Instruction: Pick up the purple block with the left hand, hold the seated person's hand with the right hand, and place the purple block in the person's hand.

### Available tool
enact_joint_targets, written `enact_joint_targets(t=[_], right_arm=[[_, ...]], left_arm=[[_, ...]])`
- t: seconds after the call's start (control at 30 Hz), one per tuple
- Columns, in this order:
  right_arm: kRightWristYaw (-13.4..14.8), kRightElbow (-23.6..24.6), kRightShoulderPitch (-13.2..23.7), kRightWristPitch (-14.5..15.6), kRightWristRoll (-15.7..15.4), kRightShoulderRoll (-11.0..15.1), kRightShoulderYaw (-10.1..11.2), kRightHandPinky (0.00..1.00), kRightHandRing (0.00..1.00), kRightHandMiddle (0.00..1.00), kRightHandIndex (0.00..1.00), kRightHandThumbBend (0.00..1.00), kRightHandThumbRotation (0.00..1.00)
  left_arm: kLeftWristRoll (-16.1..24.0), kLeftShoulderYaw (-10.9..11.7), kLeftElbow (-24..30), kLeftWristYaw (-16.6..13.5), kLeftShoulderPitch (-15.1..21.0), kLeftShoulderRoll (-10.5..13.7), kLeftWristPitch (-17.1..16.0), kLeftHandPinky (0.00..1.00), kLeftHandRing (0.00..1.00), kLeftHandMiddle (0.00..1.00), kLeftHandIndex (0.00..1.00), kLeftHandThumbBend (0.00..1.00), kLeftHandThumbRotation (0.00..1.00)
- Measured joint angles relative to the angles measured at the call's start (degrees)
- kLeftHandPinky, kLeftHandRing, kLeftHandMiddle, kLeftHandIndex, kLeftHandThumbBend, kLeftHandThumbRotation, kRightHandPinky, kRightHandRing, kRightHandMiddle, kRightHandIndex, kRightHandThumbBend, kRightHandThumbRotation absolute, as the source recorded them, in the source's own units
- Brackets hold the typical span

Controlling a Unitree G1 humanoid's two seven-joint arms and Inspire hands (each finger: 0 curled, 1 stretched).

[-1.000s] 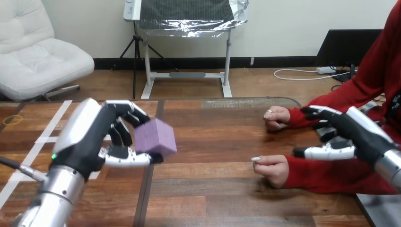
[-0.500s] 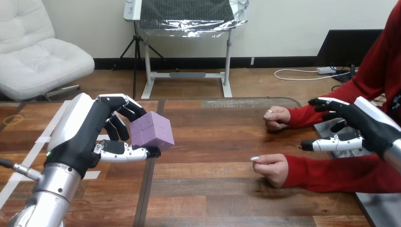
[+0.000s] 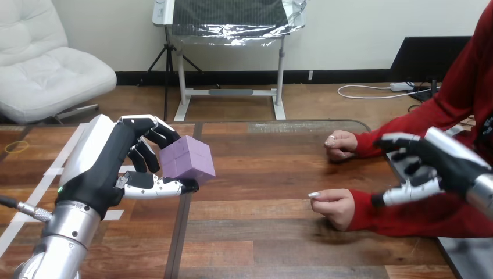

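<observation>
Your left hand (image 3: 104, 168) is gripping the purple block (image 3: 187, 158): the fingers are curled over its top and its left side, and the thumb lies under it. The block is held over the left part of the bench (image 3: 261, 232), well apart from the person.

Your right hand (image 3: 442, 163) is at the right side, with the fingers spread and only slightly bent and the thumb stretched out, so it grasps nothing. It is above the red sleeve (image 3: 407, 218) of the nearer arm; if it touches the sleeve, I cannot tell.

The person's nearer hand (image 3: 336, 207) rests on the bench as a loose fist, left of your right hand. The farther hand (image 3: 340, 143) is also closed on the bench.
</observation>
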State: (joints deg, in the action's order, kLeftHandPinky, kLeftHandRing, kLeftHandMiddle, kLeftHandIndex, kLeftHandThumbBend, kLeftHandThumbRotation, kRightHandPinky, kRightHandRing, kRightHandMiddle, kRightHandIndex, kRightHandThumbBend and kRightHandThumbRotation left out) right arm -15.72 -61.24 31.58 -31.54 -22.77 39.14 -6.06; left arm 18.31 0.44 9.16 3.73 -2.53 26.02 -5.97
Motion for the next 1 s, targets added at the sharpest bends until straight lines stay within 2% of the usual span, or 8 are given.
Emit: enact_joint_targets(t=[0.37, 0.7, 1.0], right_arm=[[-1.5, -1.6, 0.0, 3.3, -0.6, -0.1, -2.2, 0.72, 0.83, 0.86, 0.85, 1.0, 0.16], [-1.8, -2.1, 0.0, 5.5, -0.8, -0.1, -3.3, 0.74, 0.85, 0.87, 0.85, 1.0, 0.14], [-1.8, -2.1, 0.1, 5.7, -0.8, -0.3, -3.7, 0.76, 0.86, 0.87, 0.85, 1.0, 0.12]], left_arm=[[-0.3, 0.7, 0.0, -0.3, 0.0, -0.4, -0.3, 0.29, 0.34, 0.4, 0.42, 0.67, 0.0], [-0.9, 1.3, -1.4, -3.0, 0.6, -2.4, -2.1, 0.29, 0.34, 0.4, 0.42, 0.67, 0.0], [-1.0, 2.0, -5.0, -5.4, 1.9, -3.3, -3.9, 0.27, 0.32, 0.4, 0.42, 0.66, 0.0]])
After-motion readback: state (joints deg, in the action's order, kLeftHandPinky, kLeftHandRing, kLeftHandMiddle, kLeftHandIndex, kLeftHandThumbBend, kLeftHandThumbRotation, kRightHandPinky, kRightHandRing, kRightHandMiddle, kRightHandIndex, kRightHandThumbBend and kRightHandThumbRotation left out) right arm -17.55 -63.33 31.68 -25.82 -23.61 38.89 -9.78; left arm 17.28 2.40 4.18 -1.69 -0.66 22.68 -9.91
